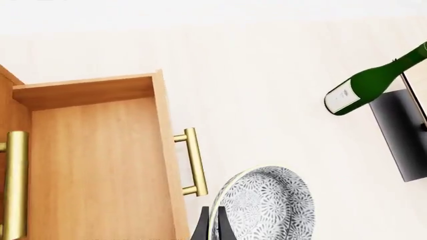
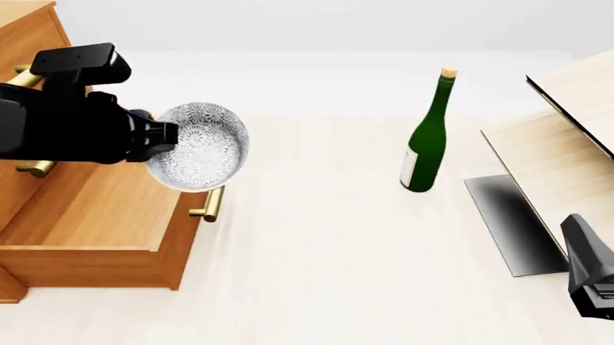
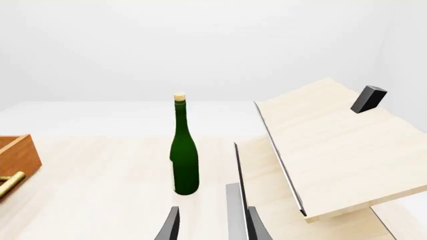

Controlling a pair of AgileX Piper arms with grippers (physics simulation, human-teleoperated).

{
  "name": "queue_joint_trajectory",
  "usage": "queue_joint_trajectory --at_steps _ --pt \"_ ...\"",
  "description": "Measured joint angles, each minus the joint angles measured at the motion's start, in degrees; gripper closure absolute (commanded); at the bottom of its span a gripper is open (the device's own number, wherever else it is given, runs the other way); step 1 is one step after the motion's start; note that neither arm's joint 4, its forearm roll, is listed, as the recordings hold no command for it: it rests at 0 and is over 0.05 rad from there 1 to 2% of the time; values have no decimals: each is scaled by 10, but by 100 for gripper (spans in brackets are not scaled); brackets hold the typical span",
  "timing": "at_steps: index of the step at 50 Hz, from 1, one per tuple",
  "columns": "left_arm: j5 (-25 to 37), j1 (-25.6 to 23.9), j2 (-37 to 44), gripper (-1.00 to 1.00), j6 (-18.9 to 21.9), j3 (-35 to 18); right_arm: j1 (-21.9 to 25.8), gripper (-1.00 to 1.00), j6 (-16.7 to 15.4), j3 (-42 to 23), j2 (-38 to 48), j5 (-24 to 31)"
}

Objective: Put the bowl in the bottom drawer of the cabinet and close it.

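Bottom drawer (image 2: pixel 96 215) pulled out and open on top, nothing inside, upper handles (image 2: pixel 37 169) jutting above its back, wide bare tabletop (image 2: pixel 317 237) between drawer and bottle (image 2: pixel 427 136), pale wooden structure (image 2: pixel 561 158) crowding the right side.

Matte black boxy arms (image 2: pixel 67 122) (thin dark end effector fingers (image 1: pixel 212 225))
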Motion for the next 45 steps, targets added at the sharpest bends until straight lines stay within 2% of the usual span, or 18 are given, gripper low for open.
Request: queue_joint_trajectory --at_steps 26,45 --pt "2 56 -21 100 11 6 0 -100 0 0 0 0" --pt "-4 92 -20 100 6 12 0 -100 0 0 0 0"
